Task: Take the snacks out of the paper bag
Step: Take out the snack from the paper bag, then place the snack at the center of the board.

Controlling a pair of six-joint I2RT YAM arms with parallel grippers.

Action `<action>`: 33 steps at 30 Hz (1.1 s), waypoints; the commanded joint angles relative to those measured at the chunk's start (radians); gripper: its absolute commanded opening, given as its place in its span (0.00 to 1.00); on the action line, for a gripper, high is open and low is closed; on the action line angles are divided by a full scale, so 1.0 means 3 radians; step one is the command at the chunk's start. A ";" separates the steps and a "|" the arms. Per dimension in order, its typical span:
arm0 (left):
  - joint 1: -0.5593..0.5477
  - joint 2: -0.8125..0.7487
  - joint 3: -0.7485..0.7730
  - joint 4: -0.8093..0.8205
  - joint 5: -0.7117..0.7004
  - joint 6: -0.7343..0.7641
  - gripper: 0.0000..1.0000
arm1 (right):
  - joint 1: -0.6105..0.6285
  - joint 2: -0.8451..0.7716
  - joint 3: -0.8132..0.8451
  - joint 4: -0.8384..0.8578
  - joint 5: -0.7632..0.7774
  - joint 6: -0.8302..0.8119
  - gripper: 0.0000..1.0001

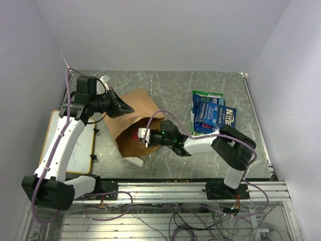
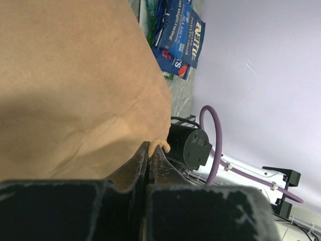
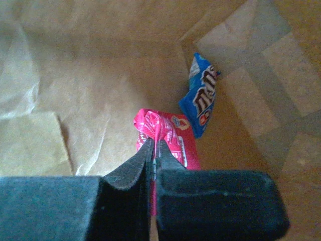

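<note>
- Brown paper bag point(image 1: 131, 118) on its side on the grey surface point(image 1: 165, 85), mouth toward the right arm.
- Left pincer point(image 2: 151, 150) pressed together on the bag's rim, right at a twisted handle point(image 2: 160, 144).
- Right pincer point(image 3: 154, 150) inside the mouth, pinching a crumpled pink packet point(image 3: 168, 133); blue packet point(image 3: 203, 95) just beyond, deeper in, untouched.
- Pile of blue and green packets point(image 1: 210, 113) out on the surface, well apart from the bag.
- White board point(image 1: 86, 143) at the left edge, partly behind the left arm.
- Small white thing point(image 1: 134, 161) poking from under the bag, probably a block, mostly in view.
- From above, bag interior partly hidden by paper and wrist.
</note>
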 commanded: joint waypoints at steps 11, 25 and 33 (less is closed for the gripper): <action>0.0012 0.0054 -0.0159 0.0574 0.0025 -0.0272 0.07 | 0.0014 -0.1392 -0.0538 -0.1005 -0.0281 -0.0111 0.00; 0.0012 0.0318 0.0066 0.0366 -0.0230 0.0052 0.07 | 0.0011 -0.2711 -0.0127 -0.2041 0.0480 0.0214 0.00; 0.0012 0.0504 0.0128 0.0343 -0.0253 0.0209 0.07 | -0.0208 -0.2680 0.0253 -0.2006 0.2145 0.0799 0.00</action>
